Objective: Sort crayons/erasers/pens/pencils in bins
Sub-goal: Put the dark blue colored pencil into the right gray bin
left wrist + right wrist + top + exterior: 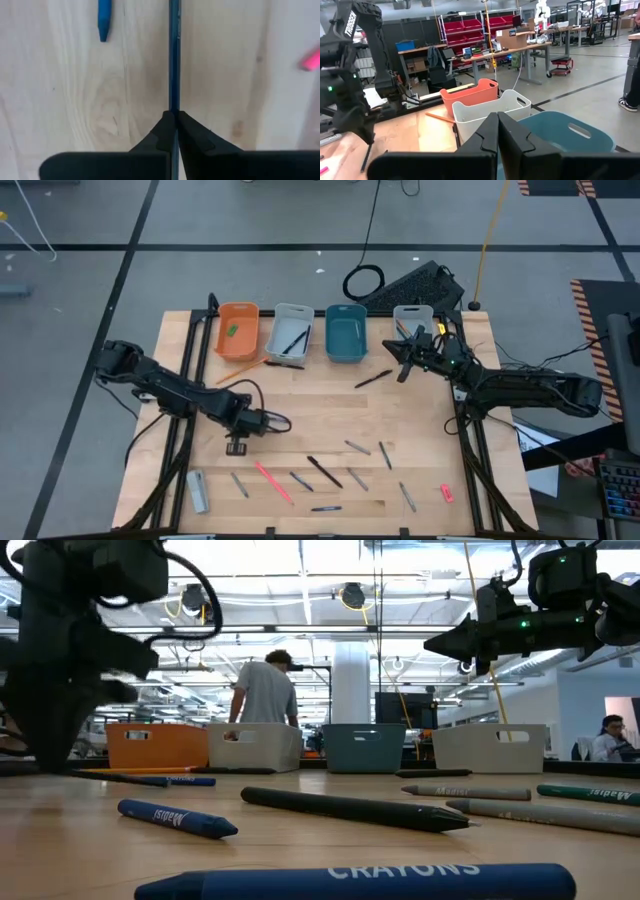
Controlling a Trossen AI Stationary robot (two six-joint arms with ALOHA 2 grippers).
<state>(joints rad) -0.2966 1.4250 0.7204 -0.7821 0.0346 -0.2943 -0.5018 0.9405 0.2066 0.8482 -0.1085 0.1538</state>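
Note:
Four bins stand in a row at the far edge: orange (238, 330) holding a green eraser (232, 330), grey-white (290, 332) holding dark pens, teal (346, 333), and grey-white (412, 320). Crayons, pens and pencils lie scattered near the front edge, among them a pink crayon (272, 480) and a black pen (324, 471). A pink-red eraser (446, 493) lies front right. My left gripper (237, 446) points down over the table's left middle, shut on a thin dark-blue stick (173, 55). My right gripper (403, 370) is shut and hovers in front of the right-hand grey-white bin, holding nothing. My left gripper pinches the thin dark-blue stick between its two fingertips. The fingers come from above, pointing down, and the stick runs crosswise to them. It lies about level at the fingertips. Whether it touches the table I cannot tell.
An orange pencil (240, 367) lies in front of the orange bin and a black pen (372, 379) in front of the teal one. A grey block (197, 490) lies front left. A blue crayon (104, 20) lies under the left gripper's reach. People are in the room behind.

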